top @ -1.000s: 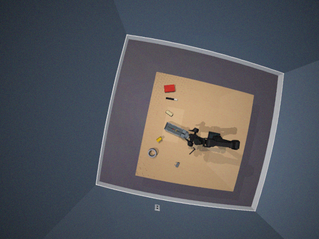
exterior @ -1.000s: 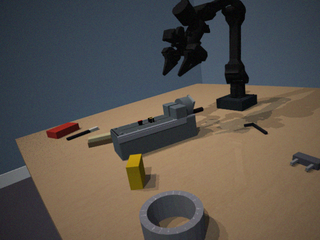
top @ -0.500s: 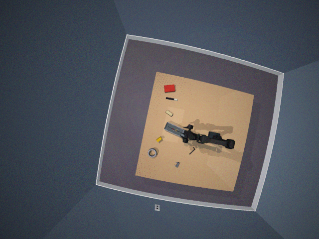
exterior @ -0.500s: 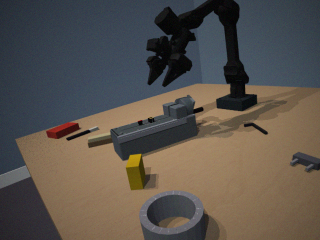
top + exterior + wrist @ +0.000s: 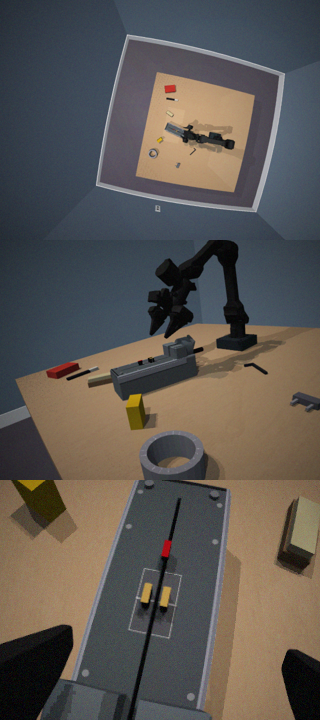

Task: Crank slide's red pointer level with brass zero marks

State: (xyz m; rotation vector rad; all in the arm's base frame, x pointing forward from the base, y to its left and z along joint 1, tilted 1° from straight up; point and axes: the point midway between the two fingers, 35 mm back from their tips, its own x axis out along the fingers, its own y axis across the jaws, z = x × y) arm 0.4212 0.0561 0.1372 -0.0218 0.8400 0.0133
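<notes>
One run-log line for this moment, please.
black parallel-jaw gripper: open, empty, above grey crank machine | red pointer: beyond brass zero marks, not level

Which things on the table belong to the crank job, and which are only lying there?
For the job: machine, crank handle, red pointer, brass marks, gripper (jaws open, empty).

Lying about: red block, marker, tan block, yellow block, ring, hex key, grey bracket.
</notes>
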